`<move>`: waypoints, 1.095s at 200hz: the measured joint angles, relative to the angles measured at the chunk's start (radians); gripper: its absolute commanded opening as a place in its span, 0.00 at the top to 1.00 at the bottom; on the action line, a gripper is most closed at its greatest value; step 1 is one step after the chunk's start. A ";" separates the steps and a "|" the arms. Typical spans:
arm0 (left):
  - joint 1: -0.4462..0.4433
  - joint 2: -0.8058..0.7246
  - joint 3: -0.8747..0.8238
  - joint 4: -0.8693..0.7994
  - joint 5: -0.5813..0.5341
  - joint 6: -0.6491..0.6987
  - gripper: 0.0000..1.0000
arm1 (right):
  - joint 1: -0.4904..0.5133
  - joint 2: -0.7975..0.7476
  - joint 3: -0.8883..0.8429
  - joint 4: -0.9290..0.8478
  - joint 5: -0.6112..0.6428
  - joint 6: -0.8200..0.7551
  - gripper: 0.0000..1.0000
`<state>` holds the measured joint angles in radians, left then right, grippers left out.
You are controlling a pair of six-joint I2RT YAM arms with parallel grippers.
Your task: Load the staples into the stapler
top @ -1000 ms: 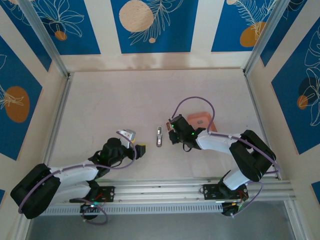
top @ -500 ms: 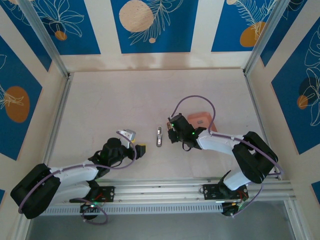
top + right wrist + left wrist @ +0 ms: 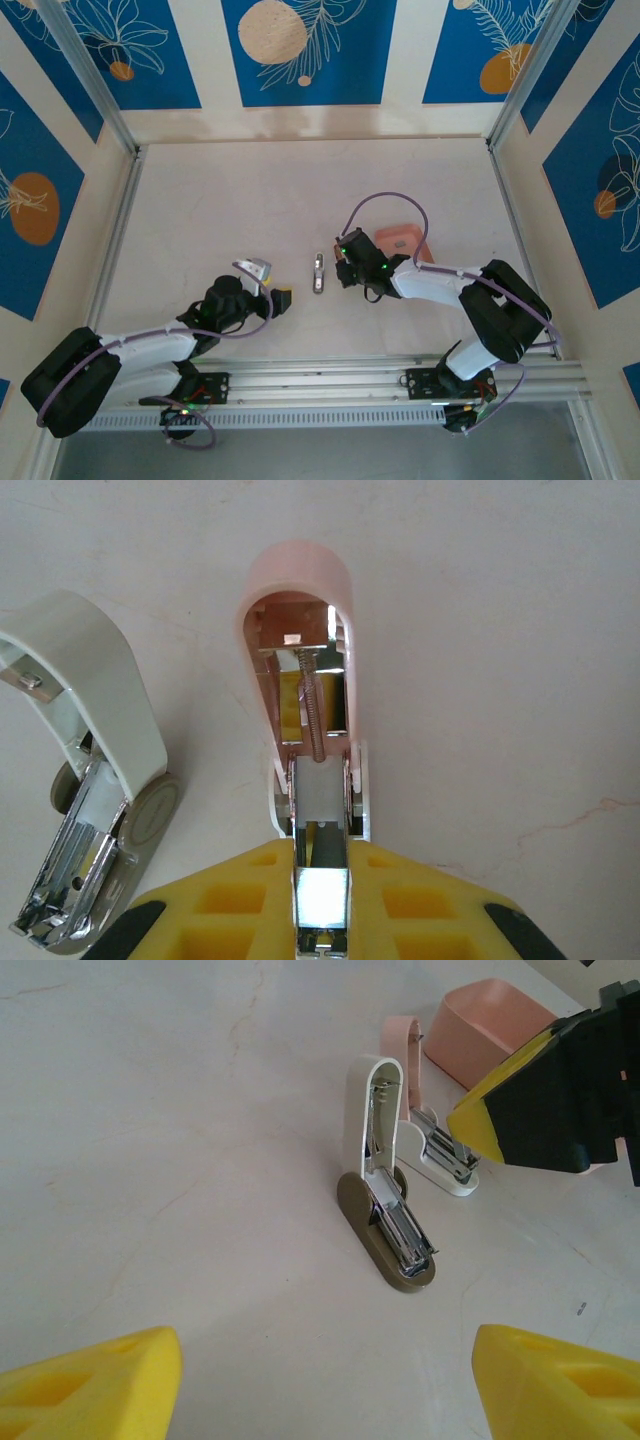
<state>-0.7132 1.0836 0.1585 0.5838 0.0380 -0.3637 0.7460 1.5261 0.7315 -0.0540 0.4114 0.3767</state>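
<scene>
Right fingers (image 3: 280, 872) held still, pinching staples (image 3: 322, 895) over open pink stapler (image 3: 300, 630).

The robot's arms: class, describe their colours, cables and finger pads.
The left arm and right arm share white shells, black joints and black bases. A purple cable loops over each wrist, and small green lights glow on the right arm. The fingers are yellow blocks with square hollows.

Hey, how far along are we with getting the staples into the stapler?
Done: the pink stapler lies flipped open, its channel exposed. In hand: the right hand is shut on a silvery strip of staples, lined up at the channel's near end. Still to do: slide the strip fully in and close the stapler. The left hand hangs open, holding nothing.
</scene>
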 measured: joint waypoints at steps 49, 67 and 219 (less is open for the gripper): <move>0.000 0.001 0.000 0.001 0.000 0.000 0.24 | 0.000 0.000 0.000 -0.003 0.000 0.010 0.83; 0.000 0.001 0.000 0.001 0.000 0.000 0.24 | 0.000 0.000 0.000 -0.005 0.000 0.012 0.83; 0.000 0.010 0.000 0.006 0.007 0.000 0.24 | 0.006 0.000 -0.005 -0.013 0.000 0.037 0.83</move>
<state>-0.7132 1.0935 0.1585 0.5896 0.0448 -0.3637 0.7517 1.5261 0.7261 -0.0666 0.4114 0.4141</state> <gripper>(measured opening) 0.761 0.175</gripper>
